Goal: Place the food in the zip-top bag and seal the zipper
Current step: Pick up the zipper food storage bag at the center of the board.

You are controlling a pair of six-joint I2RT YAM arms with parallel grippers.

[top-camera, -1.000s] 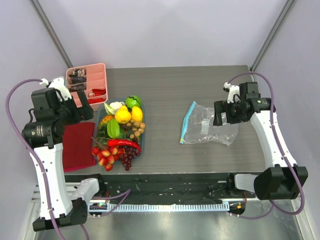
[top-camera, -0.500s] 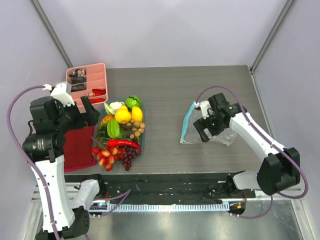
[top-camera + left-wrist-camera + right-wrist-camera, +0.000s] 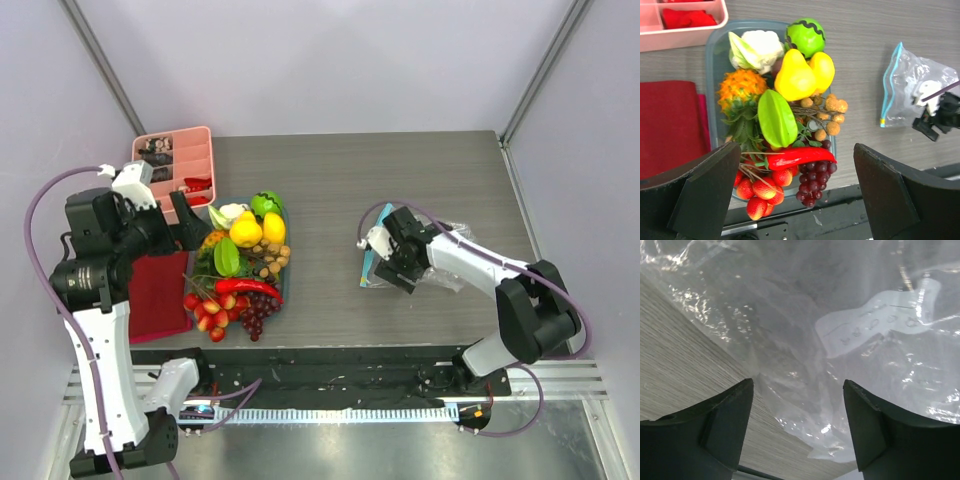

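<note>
The food [image 3: 240, 262] is a heap of yellow fruit, a green star fruit, a red chili, grapes, nuts and berries on a clear tray at the table's left. In the left wrist view the food [image 3: 790, 100] lies below my left gripper [image 3: 796, 148], which is open and held above it. From above, the left gripper [image 3: 186, 220] hovers at the heap's left edge. The zip-top bag [image 3: 445, 262] lies flat at the right, its teal zipper [image 3: 366, 262] facing the food. My right gripper [image 3: 389, 268] is down on the bag's zipper end. Close up, the right gripper [image 3: 797, 385] is open, straddling crinkled bag [image 3: 840, 315] plastic.
A pink divided tray [image 3: 175, 165] stands at the back left, behind the food. A dark red cloth [image 3: 155, 290] lies left of the food tray, under the left arm. The table's front edge with a black rail runs just below the berries and grapes [image 3: 815, 180].
My right arm has swung left and dropped onto the bag's zipper end, and its jaws have narrowed slightly. The left gripper has shifted a little toward the food.
</note>
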